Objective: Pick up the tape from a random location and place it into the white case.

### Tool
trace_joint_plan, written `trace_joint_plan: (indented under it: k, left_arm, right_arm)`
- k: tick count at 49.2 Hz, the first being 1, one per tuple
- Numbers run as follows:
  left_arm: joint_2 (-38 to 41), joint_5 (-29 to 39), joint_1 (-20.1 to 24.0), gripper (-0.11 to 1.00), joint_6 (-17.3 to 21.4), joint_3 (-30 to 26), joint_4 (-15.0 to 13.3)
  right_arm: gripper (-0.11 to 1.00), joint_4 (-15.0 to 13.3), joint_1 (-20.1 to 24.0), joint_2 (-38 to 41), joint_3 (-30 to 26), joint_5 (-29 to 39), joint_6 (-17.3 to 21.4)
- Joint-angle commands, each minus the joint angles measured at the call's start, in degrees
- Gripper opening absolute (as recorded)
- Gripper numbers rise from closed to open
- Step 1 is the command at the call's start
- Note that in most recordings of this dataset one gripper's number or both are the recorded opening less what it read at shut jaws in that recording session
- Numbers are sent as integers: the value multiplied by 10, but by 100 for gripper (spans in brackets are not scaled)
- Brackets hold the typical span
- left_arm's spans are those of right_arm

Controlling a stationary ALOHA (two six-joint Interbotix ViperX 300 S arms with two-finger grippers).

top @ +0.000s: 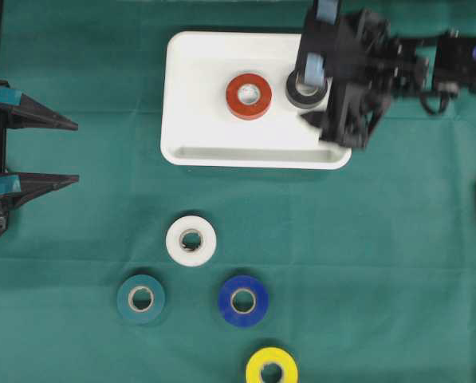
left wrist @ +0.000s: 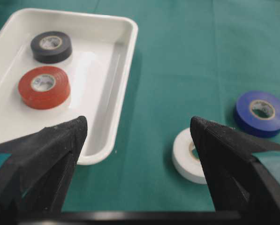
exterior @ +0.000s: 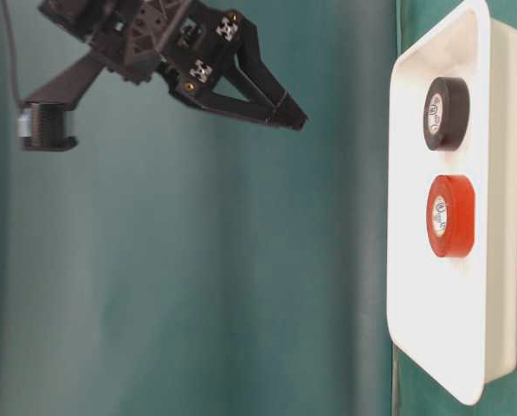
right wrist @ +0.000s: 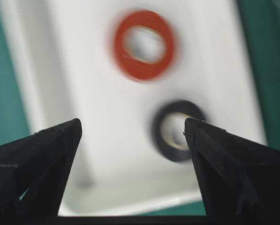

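Green cloth point(top: 381, 255) covered the table, nothing else apart from the task's things was visible

White case point(top: 191, 96) holds red tape point(top: 248, 96), black tape point(top: 300, 94), both flat.

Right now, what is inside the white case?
Two tape rolls lie flat in the white case: a red roll and a black roll. From overhead, the open, empty right gripper covers the case's right end; the other views show nothing else there.
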Motion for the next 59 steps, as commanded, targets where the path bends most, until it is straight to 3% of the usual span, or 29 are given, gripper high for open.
trace_joint_plan:
  k: [1,9,22,44,59]
  left_arm:
    - [4,-2,2,98,0,-12,-1]
    - [4,-3,1,98,0,-12,-1]
    - [3,4,1,98,0,-12,-1]
    - [2,6,2,98,0,-12,0]
    - [1,11,2,98,1,-11,-1]
  right_arm:
    - [85,2,33,-12,-5,-15,6]
    - [85,2,68,-13,-4,-25,21]
    - [85,1,77,-58,27,-33,22]
    - [85,4,89,-286,183,-126,25]
    - [85,7,88,-410,294,-140,25]
